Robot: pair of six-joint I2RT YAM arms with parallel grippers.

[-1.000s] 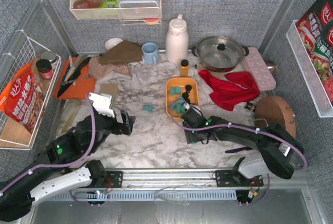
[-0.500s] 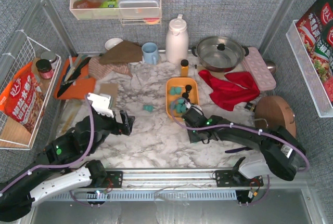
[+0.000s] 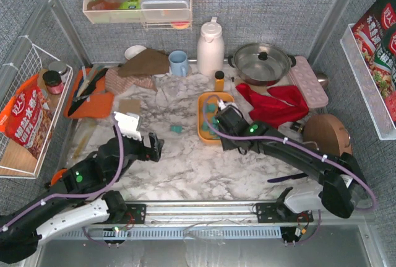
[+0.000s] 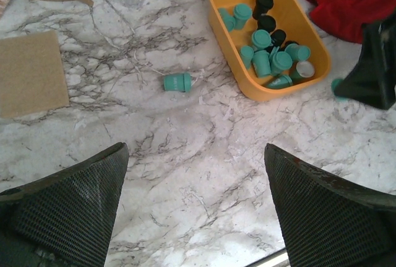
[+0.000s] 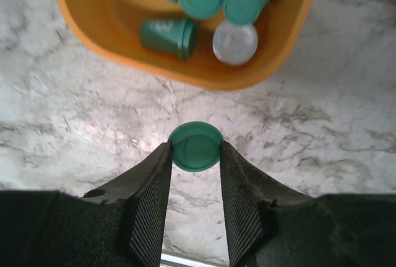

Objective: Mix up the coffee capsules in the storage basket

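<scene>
Forward, right arm [image 3: 291, 149], capsule [image 5: 195, 146] between jaws

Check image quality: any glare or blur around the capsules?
Right wrist: teal capsule between the fingers is sharp, soft glare on the marble beside it. Left wrist: evenly lit, storage basket crisp. Top external: right arm hides much of the basket.

I read the storage basket [image 4: 266, 92] as smooth orange plastic with a soft sheen, and the coffee capsules [image 4: 281, 61] in it as matt plastic. The table [image 4: 154, 132] is glossy, marble-patterned. The right gripper [image 5: 193, 149] has ribbed matt black pads [image 5: 151, 205]; the left gripper [image 4: 197, 155] has fingers [image 4: 68, 205] of a fine mesh texture. The red cloth [image 3: 272, 109] looks soft and matt, the pot [image 3: 250, 67] polished metal
</scene>
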